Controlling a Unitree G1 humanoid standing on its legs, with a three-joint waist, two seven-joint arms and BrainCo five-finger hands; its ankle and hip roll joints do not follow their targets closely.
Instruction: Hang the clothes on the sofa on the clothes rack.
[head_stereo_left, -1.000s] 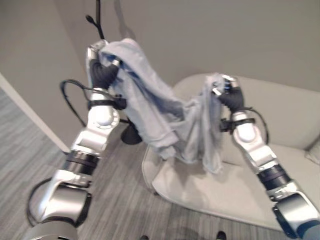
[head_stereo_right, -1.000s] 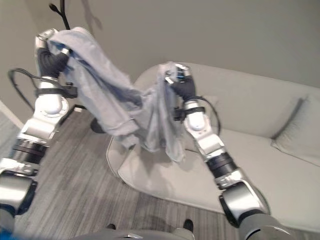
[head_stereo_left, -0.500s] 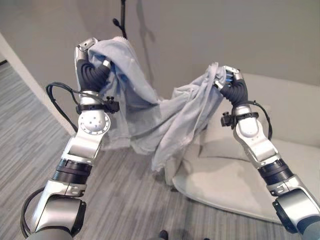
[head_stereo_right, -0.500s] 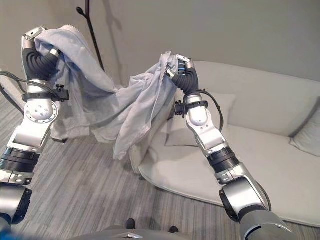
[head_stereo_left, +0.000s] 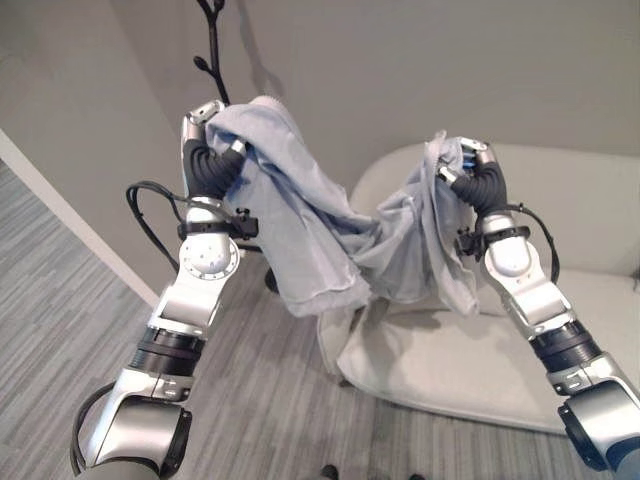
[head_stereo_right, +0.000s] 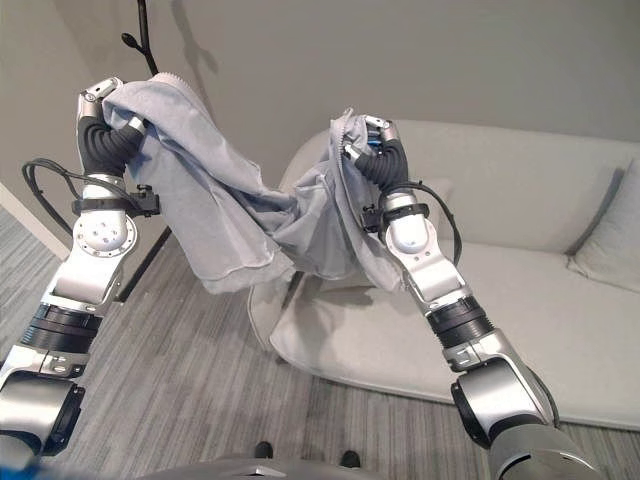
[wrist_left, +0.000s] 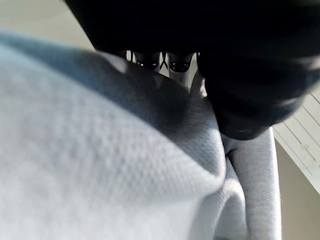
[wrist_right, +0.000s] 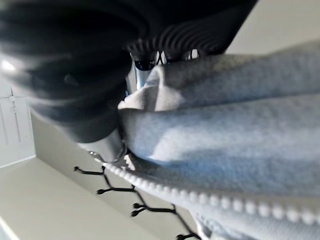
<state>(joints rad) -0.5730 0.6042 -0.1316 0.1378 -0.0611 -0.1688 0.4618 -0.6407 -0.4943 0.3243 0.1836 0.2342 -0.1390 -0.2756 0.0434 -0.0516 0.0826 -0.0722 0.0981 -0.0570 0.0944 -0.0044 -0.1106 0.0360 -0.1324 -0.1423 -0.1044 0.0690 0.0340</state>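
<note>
Big pale sofa (head_stereo_right: 540, 290) runs along the wall, and the grey zip-up garment (head_stereo_left: 320, 225) is up in the air over its near end, sagging between both raised arms, not lying on the cushions. Black clothes rack (head_stereo_left: 212, 40) pokes up just behind the left hand (head_stereo_left: 205, 135), which is curled into one bunched end. Right hand (head_stereo_right: 375, 145) is clenched on the other end.

Compared with half a second ago, the grey garment (head_stereo_left: 330, 225) hangs about as slack between the two hands: its middle sags no lower than before. The right hand (head_stereo_left: 470, 170) now sits about as far from the left hand (head_stereo_left: 210, 140) as before.
</note>
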